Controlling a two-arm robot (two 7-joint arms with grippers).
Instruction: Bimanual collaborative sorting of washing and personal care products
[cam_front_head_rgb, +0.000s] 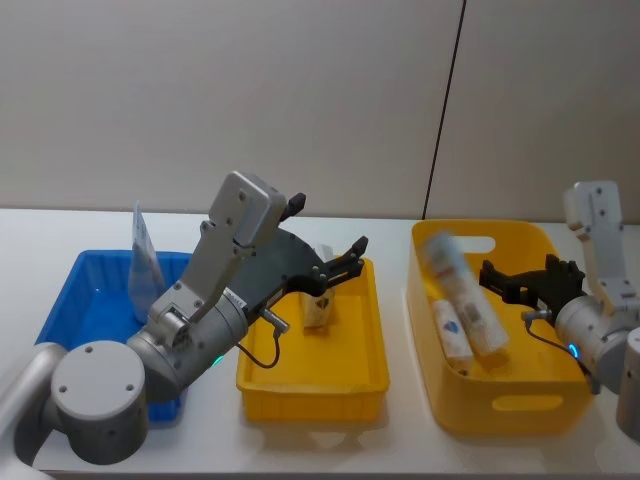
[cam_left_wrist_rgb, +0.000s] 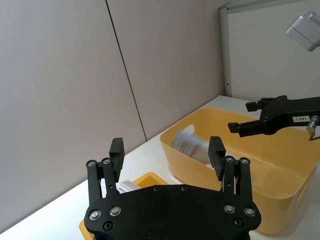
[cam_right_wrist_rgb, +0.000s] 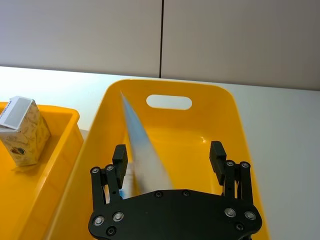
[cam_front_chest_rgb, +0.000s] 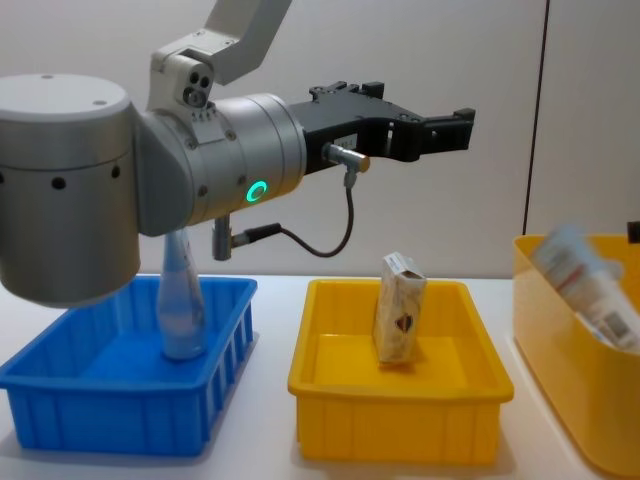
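Note:
A beige speckled pack (cam_front_head_rgb: 318, 308) stands upright in the middle yellow tray (cam_front_head_rgb: 312, 385); I also see this pack (cam_front_chest_rgb: 400, 320) from the chest. My left gripper (cam_front_head_rgb: 330, 225) hovers open and empty above that tray, pointing toward the right bin. A pale tube (cam_front_head_rgb: 141, 262) stands upright in the blue bin (cam_front_head_rgb: 70, 300). In the large yellow bin (cam_front_head_rgb: 500, 405), one pale pack lies on the floor. A blurred tube (cam_front_head_rgb: 445, 260) tilts against the far left wall. My right gripper (cam_front_head_rgb: 520, 272) is open over this bin, and the blurred tube (cam_right_wrist_rgb: 142, 150) shows just beyond its fingers.
The three containers sit in a row on a white table (cam_front_head_rgb: 30, 235), with narrow gaps between them. A grey partition wall (cam_front_head_rgb: 300, 90) runs close behind. My left arm's elbow (cam_front_chest_rgb: 70, 180) looms large over the blue bin.

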